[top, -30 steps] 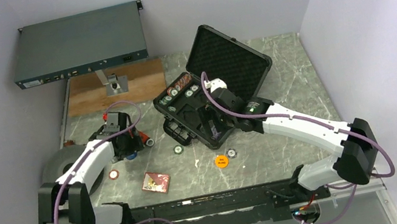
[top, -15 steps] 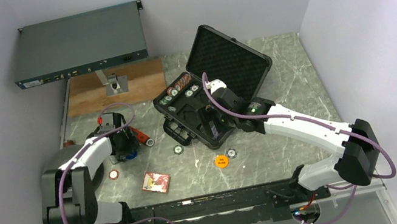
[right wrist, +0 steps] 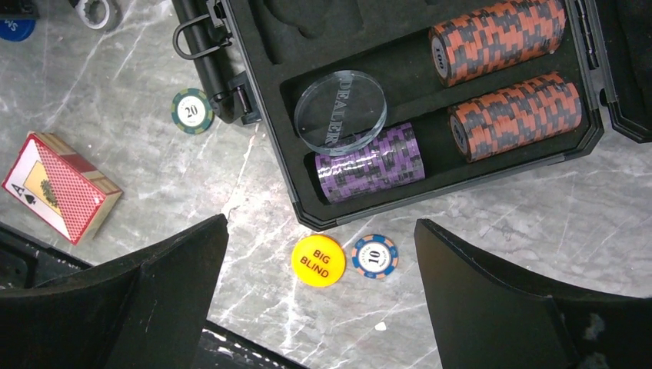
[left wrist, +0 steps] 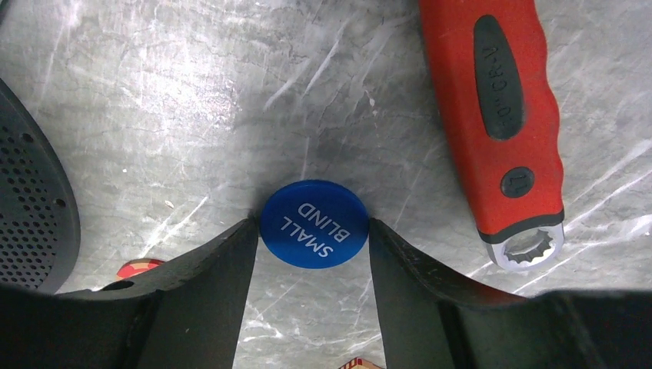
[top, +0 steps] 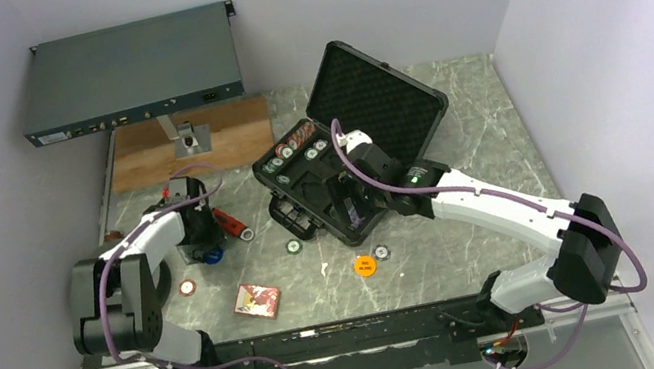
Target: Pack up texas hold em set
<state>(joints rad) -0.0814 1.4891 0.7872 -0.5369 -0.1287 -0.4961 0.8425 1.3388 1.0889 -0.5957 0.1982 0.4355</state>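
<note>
The black case (top: 327,207) lies open at mid-table with its foam lid (top: 379,99) raised. Its tray holds orange-black chip rows (right wrist: 496,34), a purple row (right wrist: 369,163) and a clear dealer button (right wrist: 340,111). My right gripper (right wrist: 319,223) hangs open above the case's near corner, behind the orange BIG BLIND disc (right wrist: 321,260) and a blue 10 chip (right wrist: 374,256). A green 20 chip (right wrist: 192,111) and the red card deck (right wrist: 60,187) lie on the table. My left gripper (left wrist: 311,231) is part open around the blue SMALL BLIND disc (left wrist: 314,223), which lies flat on the table.
A red-handled wrench (left wrist: 492,115) lies just right of the left gripper. A dark perforated round object (left wrist: 31,200) is at its left. A red-white chip (top: 188,287) sits nearer the bases. The grey rack box (top: 129,77) and a wooden board (top: 194,142) are at the back left.
The left gripper has moved down slightly and settled around the blue disc. The right arm has hardly moved.
</note>
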